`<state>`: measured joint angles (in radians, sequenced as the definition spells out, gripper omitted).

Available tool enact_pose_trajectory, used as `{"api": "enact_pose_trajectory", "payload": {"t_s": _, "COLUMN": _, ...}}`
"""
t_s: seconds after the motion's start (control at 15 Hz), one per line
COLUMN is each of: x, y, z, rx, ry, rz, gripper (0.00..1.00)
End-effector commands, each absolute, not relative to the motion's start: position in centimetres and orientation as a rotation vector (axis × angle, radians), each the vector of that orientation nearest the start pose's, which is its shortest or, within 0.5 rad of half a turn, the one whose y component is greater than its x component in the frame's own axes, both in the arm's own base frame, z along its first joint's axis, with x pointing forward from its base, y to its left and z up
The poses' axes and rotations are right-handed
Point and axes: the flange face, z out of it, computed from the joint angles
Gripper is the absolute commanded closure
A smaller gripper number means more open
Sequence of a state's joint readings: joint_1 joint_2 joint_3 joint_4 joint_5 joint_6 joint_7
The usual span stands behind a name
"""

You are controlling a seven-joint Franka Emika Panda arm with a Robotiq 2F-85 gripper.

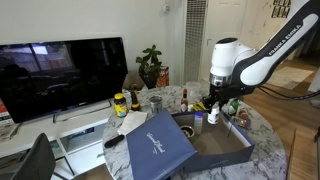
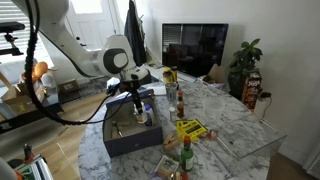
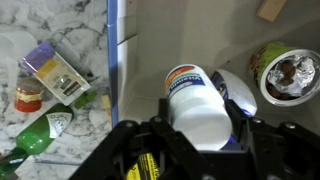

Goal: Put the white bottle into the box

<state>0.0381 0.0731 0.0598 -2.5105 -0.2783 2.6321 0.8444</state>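
In the wrist view my gripper is shut on the white bottle, a plain white plastic cylinder with a blue-and-orange label band near its far end. The bottle hangs over the grey inside of the navy-blue box, just right of the box's blue wall. In both exterior views the gripper reaches down into the open box. The bottle shows below the fingers. The navy lid with white script leans beside the box.
Inside the box lie a second white container with blue and a foil-topped jar. Outside the wall, on the marble table, are a small purple-yellow carton, a green bottle and a red-capped jar. Bottles crowd the table.
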Motion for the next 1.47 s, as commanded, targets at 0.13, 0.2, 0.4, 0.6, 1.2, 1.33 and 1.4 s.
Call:
{"api": "enact_pose_trajectory", "payload": {"t_s": 0.13, "x": 46.8, "y": 3.4, "z": 21.5, "rx": -3.082, "ry": 0.714, "rz": -0.083, "gripper": 0.68}}
{"api": "enact_pose_trajectory", "payload": {"t_s": 0.2, "x": 46.4, "y": 2.7, "z": 21.2, "rx": -3.095, "ry": 0.733, "rz": -0.063, "gripper": 0.68}}
{"api": "enact_pose_trajectory", "payload": {"t_s": 0.4, "x": 46.6, "y": 1.1, "z": 21.1, "rx": -3.107, "ry": 0.805, "rz": -0.089, "gripper": 0.68}}
{"api": "enact_pose_trajectory", "payload": {"t_s": 0.6, "x": 47.5, "y": 1.2, "z": 21.0, "rx": -3.115, "ry": 0.791, "rz": -0.093, "gripper": 0.68}}
{"api": "enact_pose_trajectory", "payload": {"t_s": 1.2, "x": 45.6, "y": 2.4, "z": 28.1, "rx": -3.117, "ry": 0.655, "rz": -0.329, "gripper": 0.0}}
{"api": "enact_pose_trajectory", "payload": {"t_s": 1.33, "x": 45.1, "y": 3.7, "z": 31.8, "rx": -3.132, "ry": 0.535, "rz": -0.483, "gripper": 0.0}}
{"api": "enact_pose_trajectory", "payload": {"t_s": 1.4, "x": 44.5, "y": 4.3, "z": 33.6, "rx": -3.138, "ry": 0.481, "rz": -0.564, "gripper": 0.0}}
